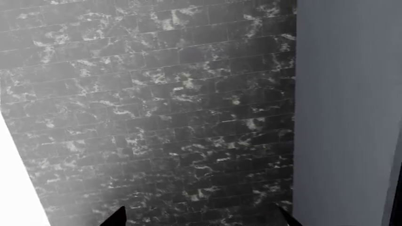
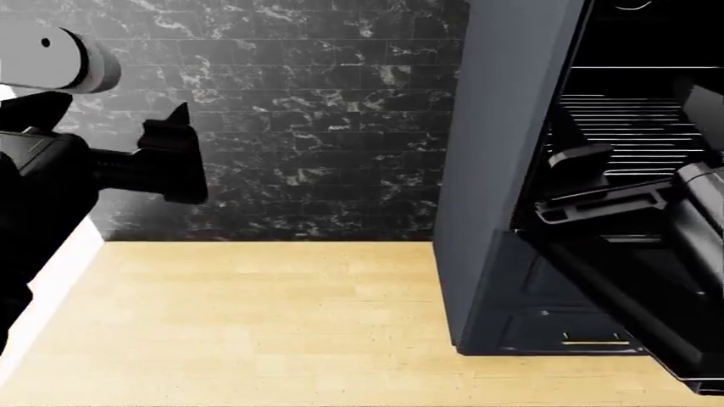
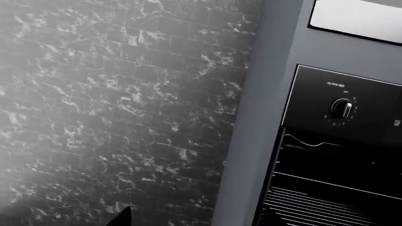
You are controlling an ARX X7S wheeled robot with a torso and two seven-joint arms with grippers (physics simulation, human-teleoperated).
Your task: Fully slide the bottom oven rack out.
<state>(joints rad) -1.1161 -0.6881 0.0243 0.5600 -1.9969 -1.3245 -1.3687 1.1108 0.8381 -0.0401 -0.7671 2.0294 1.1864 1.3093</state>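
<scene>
The oven [image 2: 498,170] stands at the right against the dark marble-tile wall [image 2: 305,119], its door [image 2: 633,280] dropped open. The bottom oven rack [image 2: 622,119] lies inside the black cavity. The right gripper [image 2: 594,182] is still well short of this rack; whether its jaws are spread I cannot tell. The left gripper [image 2: 175,161] is raised at the far left, well apart from the oven, its jaws spread with nothing between them.

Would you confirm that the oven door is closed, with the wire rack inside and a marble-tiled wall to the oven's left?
Not quite: the head view shows the oven door dropped open. The wire rack inside and marble-tiled wall are right.
</scene>
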